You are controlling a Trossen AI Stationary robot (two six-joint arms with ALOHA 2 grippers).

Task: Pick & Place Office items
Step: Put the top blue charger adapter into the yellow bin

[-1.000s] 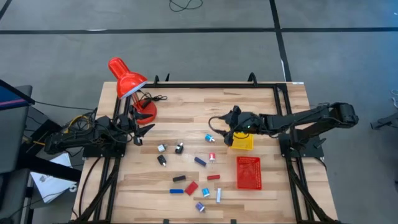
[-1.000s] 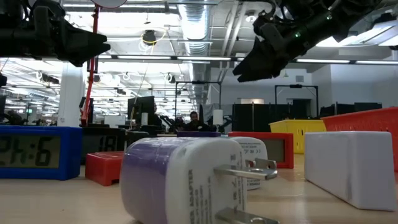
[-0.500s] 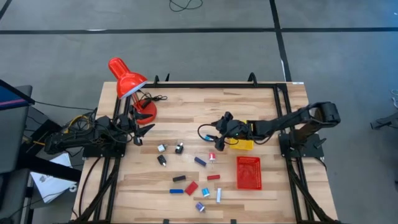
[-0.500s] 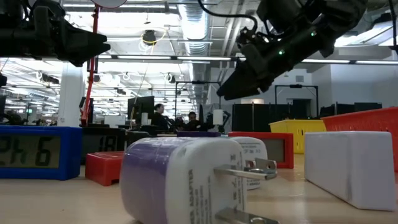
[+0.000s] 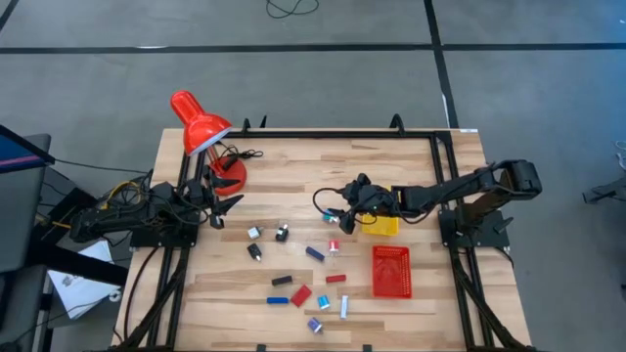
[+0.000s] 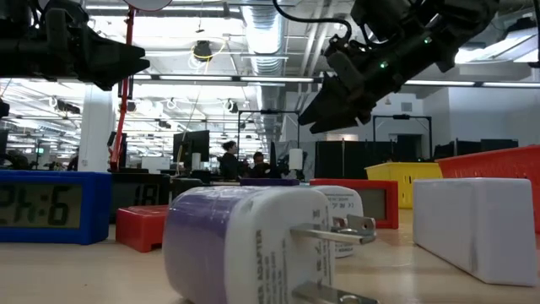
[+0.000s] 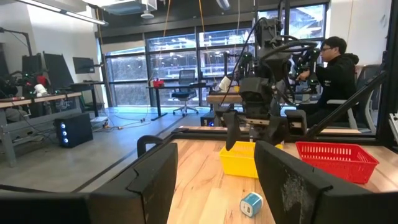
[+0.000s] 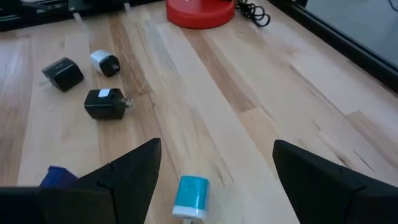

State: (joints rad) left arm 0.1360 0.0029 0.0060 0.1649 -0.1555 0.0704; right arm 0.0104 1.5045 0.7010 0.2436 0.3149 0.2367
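Right pincer (image 5: 335, 212) advanced over the light-blue plug (image 8: 190, 196).
Jaws stood released, nothing grasped; pickup judged next. Left pincer (image 5: 221, 206) stayed idle, half-parted.

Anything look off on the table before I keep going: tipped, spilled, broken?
Nothing looks damaged or spilled. The office items lie loose across the wooden table, several plug adapters on their sides, none yet in the red mesh basket. The open right gripper hovers over a light-blue adapter; the left gripper waits by the lamp.
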